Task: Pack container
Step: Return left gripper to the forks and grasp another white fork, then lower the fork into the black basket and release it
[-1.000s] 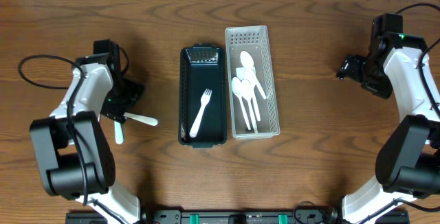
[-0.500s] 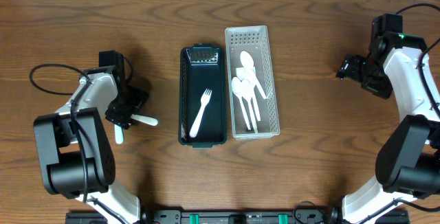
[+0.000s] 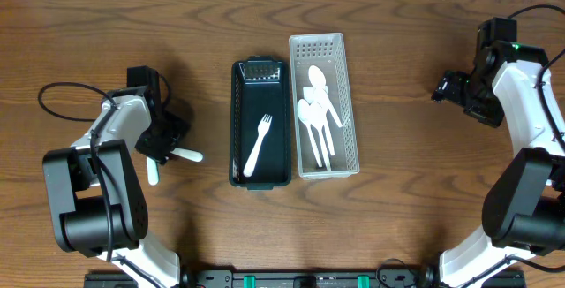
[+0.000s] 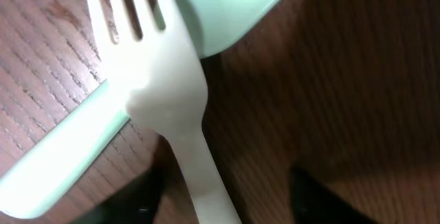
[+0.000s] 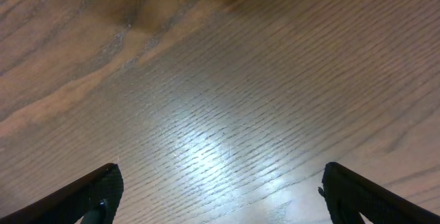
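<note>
A dark green container [image 3: 236, 120] stands at the table's middle with one white fork [image 3: 259, 144] lying in it. On the table to its left lie a white fork [image 4: 168, 93] and a pale green utensil [image 4: 62, 162], crossing each other; in the overhead view their handles [image 3: 185, 155] stick out from under my left gripper [image 3: 161, 143]. In the left wrist view my left gripper [image 4: 223, 196] is open, low over the table, one finger on each side of the fork's handle. My right gripper [image 3: 439, 87] is open and empty over bare wood at the far right.
A white perforated basket [image 3: 349, 102] holding several white spoons [image 3: 315, 120] stands right of the container, touching it. A black cable [image 3: 62, 89] loops above the table by the left arm. The right wrist view shows only bare wood [image 5: 220, 114].
My left gripper has moved toward the front and settled low over the two loose utensils. Since half a second ago it has barely moved. The right arm has not moved.
</note>
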Controlling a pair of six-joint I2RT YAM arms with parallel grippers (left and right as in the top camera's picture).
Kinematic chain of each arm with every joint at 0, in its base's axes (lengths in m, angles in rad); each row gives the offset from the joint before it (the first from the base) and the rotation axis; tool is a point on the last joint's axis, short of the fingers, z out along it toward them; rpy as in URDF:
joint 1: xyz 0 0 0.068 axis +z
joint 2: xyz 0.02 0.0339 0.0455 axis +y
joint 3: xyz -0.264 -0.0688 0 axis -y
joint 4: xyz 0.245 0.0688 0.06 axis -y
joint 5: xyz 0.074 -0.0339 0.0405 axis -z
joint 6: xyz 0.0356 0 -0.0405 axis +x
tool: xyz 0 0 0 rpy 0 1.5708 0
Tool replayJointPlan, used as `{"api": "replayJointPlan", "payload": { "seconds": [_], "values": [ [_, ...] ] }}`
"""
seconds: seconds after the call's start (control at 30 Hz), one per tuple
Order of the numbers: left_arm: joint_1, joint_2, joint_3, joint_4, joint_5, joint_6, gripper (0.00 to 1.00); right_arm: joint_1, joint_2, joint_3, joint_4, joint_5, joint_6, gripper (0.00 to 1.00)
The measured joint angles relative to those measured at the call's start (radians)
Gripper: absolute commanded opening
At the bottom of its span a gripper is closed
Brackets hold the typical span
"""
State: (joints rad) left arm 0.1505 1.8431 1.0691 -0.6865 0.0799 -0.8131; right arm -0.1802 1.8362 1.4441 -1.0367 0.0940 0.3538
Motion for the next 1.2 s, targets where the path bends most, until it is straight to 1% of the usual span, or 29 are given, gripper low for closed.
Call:
{"api": "replayJointPlan", "payload": {
  "seconds": [0.07,0.13,0.3,0.33,0.4,0.57,0.73,0.77,0.97,1.2],
  "values": [
    [0.000,0.000,0.000,0.000,0.000,0.000,0.43,0.000,0.000,0.000,0.000,0.000,0.000,0.95],
    [0.000,0.000,0.000,0.001,0.000,0.003,0.38,0.000,0.000,0.000,0.000,0.000,0.000,0.95],
    [0.000,0.000,0.000,0.002,0.000,0.003,0.36,0.000,0.000,0.000,0.000,0.000,0.000,0.95],
    [0.000,0.000,0.000,0.002,0.000,0.003,0.34,0.000,0.000,0.000,0.000,0.000,0.000,0.95],
    [0.000,0.000,0.000,0.001,0.000,0.002,0.33,0.000,0.000,0.000,0.000,0.000,0.000,0.95],
    [0.000,0.000,0.000,0.002,0.001,0.002,0.20,0.000,0.000,0.000,0.000,0.000,0.000,0.96],
    [0.000,0.000,0.000,0.003,0.003,0.003,0.19,0.000,0.000,0.000,0.000,0.000,0.000,0.95],
    [0.000,0.000,0.000,0.003,0.003,0.003,0.14,0.000,0.000,0.000,0.000,0.000,0.000,0.96],
    [0.000,-0.002,0.000,0.003,0.007,0.003,0.10,0.000,0.000,0.000,0.000,0.000,0.000,0.95],
    [0.000,-0.003,0.000,-0.001,0.007,0.003,0.08,0.000,0.000,0.000,0.000,0.000,0.000,0.96]
  ]
}}
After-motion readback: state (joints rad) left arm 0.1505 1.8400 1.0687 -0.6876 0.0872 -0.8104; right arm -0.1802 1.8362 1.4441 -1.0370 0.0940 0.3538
